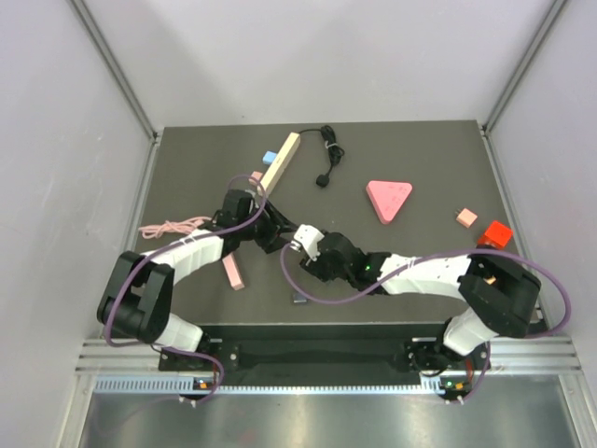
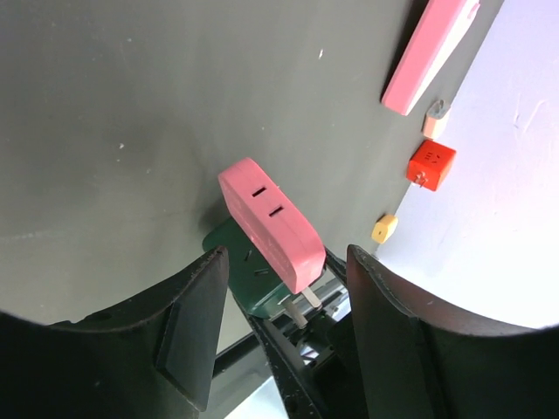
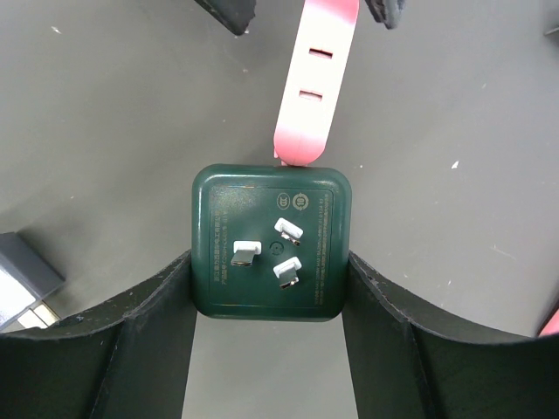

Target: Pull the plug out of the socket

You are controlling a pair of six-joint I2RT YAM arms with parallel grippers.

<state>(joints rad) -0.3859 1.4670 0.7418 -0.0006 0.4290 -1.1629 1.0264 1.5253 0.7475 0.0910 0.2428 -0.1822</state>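
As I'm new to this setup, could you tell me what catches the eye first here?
A dark green block, three metal prongs facing the right wrist camera, sits clamped in the right claw. A pink slotted piece juts from its far edge, inside the open left claw, near the middle of the table.

Near the desk's middle, the left gripper (image 1: 272, 235) and right gripper (image 1: 297, 245) hide the green plug (image 3: 272, 242) from above; the right wrist view's top edge cuts off the pink socket strip (image 3: 316, 78).
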